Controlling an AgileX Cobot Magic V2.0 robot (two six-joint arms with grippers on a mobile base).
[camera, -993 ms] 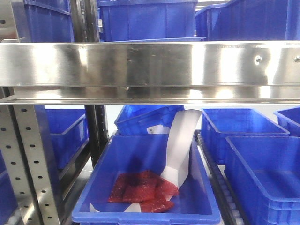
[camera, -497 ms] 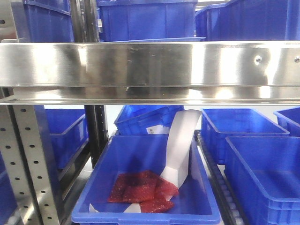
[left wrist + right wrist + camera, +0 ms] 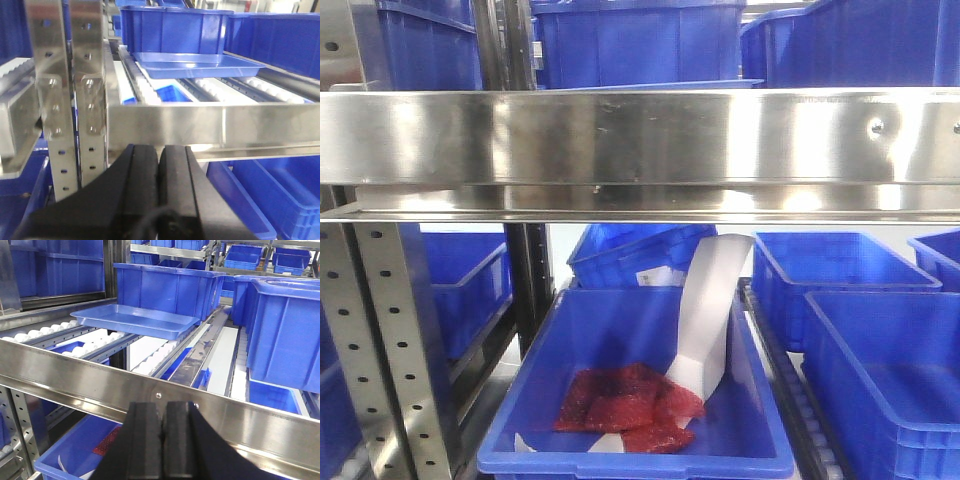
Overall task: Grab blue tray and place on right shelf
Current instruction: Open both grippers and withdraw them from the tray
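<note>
Blue tray [image 3: 132, 320] seen lying on shelf [image 3: 150, 390] rollers, before a deep bin [image 3: 165, 287].
Left claw [image 3: 159, 172] and right claw [image 3: 163, 437] are clenched, empty, near the front beam.

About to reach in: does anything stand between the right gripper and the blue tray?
Yes. The shelf's steel front beam crosses just ahead of the shut right gripper; the blue tray sits on rollers beyond and above it.

Front view only: we see everything slide a bit right in frame vs 0.5 s and 1 s ago. The bolt head [image 3: 876, 127] on the steel beam [image 3: 620, 135] sits slightly further right, the perforated upright [image 3: 395, 350] too, and the bin with red pieces [image 3: 635, 440] shifts right and a touch lower. We see no obj move relative to another.
</note>
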